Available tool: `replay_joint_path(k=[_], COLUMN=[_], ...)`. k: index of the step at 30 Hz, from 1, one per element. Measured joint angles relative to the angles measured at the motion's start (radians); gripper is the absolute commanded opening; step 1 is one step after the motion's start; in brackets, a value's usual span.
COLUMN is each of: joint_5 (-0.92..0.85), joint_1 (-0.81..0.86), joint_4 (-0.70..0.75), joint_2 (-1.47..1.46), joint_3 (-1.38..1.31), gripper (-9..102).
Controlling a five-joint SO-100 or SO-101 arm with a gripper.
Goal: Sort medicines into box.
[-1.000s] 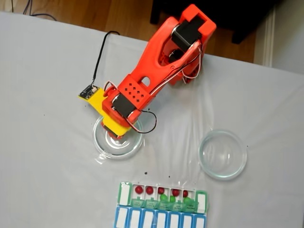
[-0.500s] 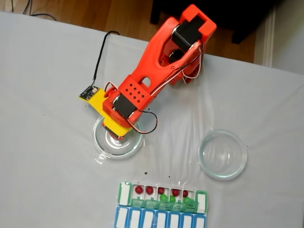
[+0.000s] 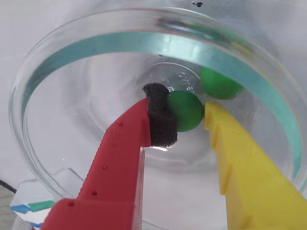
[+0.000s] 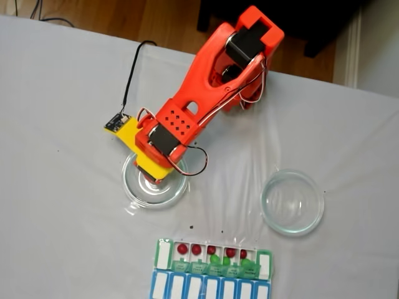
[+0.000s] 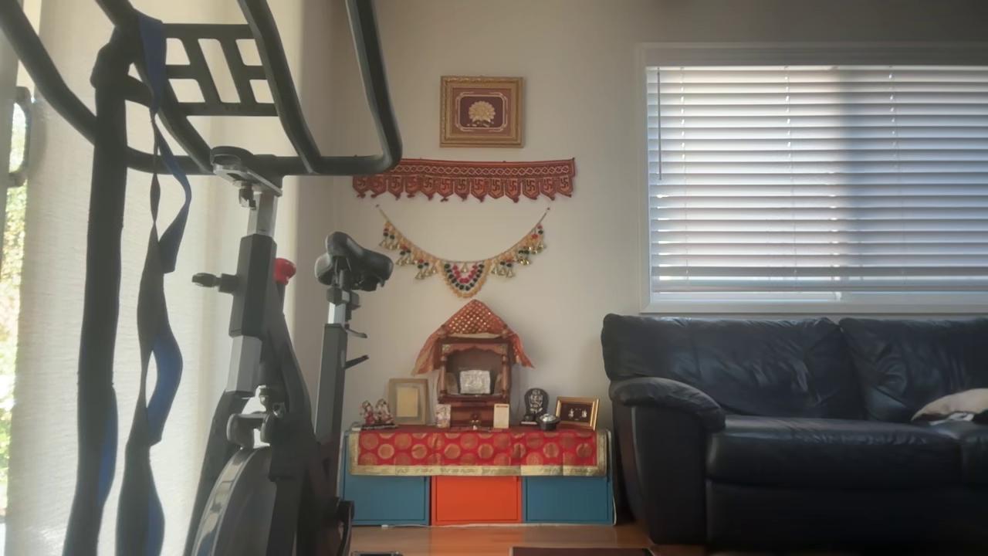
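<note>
In the wrist view my gripper [image 3: 184, 111] reaches into a clear glass dish [image 3: 43, 158]. One bright green medicine ball [image 3: 187, 110] sits between the black foam pad [image 3: 160, 120] on the red finger and the yellow finger [image 3: 240, 163], and both touch it. A second green ball [image 3: 218, 84] lies just beyond, near the dish wall. In the fixed view the gripper [image 4: 153, 176] is down in the left dish [image 4: 129, 187]. The box [image 4: 163, 254] lies below it with its green lids open, and red and green balls sit in its middle compartments.
A second round glass dish [image 4: 292, 202] stands at the right of the fixed view, with nothing in it. A blue-and-white organiser row [image 4: 209, 288] lies against the box's near side. Tiny black specks dot the white cloth. The other view faces a room with an exercise bike and a sofa.
</note>
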Motion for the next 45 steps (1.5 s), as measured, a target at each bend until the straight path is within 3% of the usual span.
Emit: replay_joint_path(k=[9,21,25,33,45], joint_5=[-0.074,-0.258,-0.276,-0.262,-0.238], joint_1=[-0.041,-0.152,-0.239,-0.371,-0.426], joint_4=[-0.005,0.325,0.436,0.511,0.687], joint_2=[0.031,-0.021,-0.117,-0.278,-0.696], joint_3=[-0.055,-0.471,-0.615,-0.776,-1.290], gripper=[1,1,1,1,1])
